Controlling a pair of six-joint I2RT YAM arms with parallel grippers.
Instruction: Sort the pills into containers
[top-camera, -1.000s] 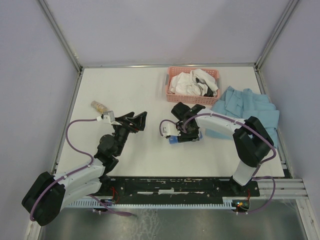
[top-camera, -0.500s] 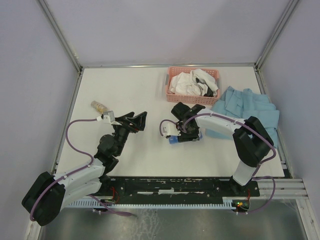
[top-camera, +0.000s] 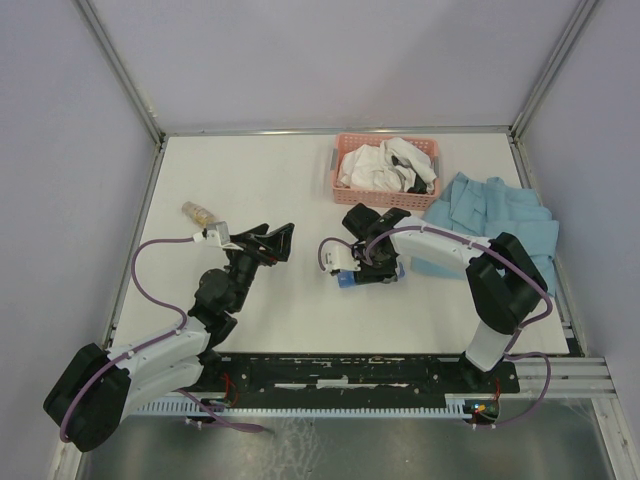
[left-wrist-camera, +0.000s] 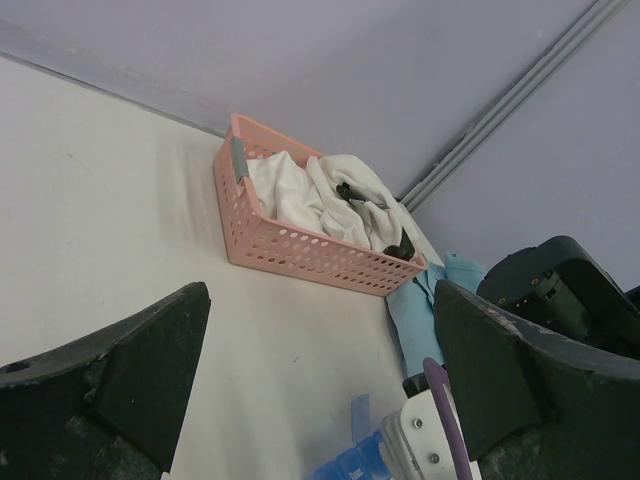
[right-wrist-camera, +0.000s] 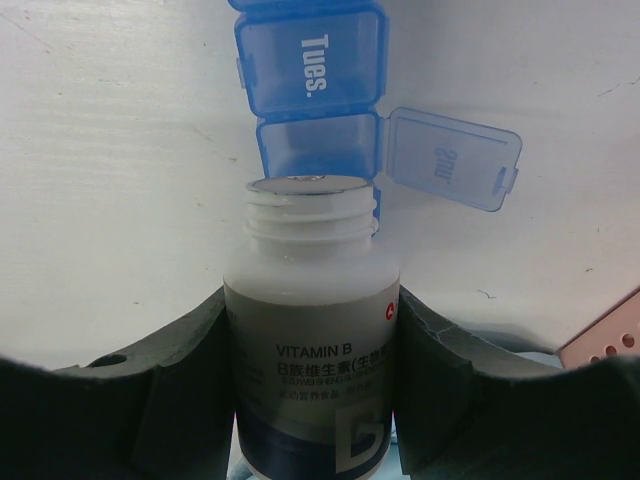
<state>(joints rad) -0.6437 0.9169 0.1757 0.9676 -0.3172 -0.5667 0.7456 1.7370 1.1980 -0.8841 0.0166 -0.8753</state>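
Observation:
My right gripper (right-wrist-camera: 312, 312) is shut on a white capless bottle (right-wrist-camera: 312, 340) labelled VITAMIN B. Its mouth points at the containers, a blue pill-organiser strip (right-wrist-camera: 308, 60) lying on the white table. The compartment (right-wrist-camera: 318, 148) just past the mouth has its lid (right-wrist-camera: 450, 158) flipped open to the right; the one beyond reads "Tues." and is closed. No pills show. From above, the right gripper (top-camera: 368, 262) sits over the strip (top-camera: 348, 281). My left gripper (top-camera: 268, 243) hangs open to the left of it, holding nothing; in its own view the left gripper (left-wrist-camera: 320, 310) frames the strip (left-wrist-camera: 345, 465).
A pink slotted basket (top-camera: 380, 198) of white cloth stands at the back, with a blue cloth (top-camera: 490, 215) to its right. A small clear bottle (top-camera: 198, 212) with tan contents lies at the far left. The left wrist view shows the basket (left-wrist-camera: 300, 250) ahead.

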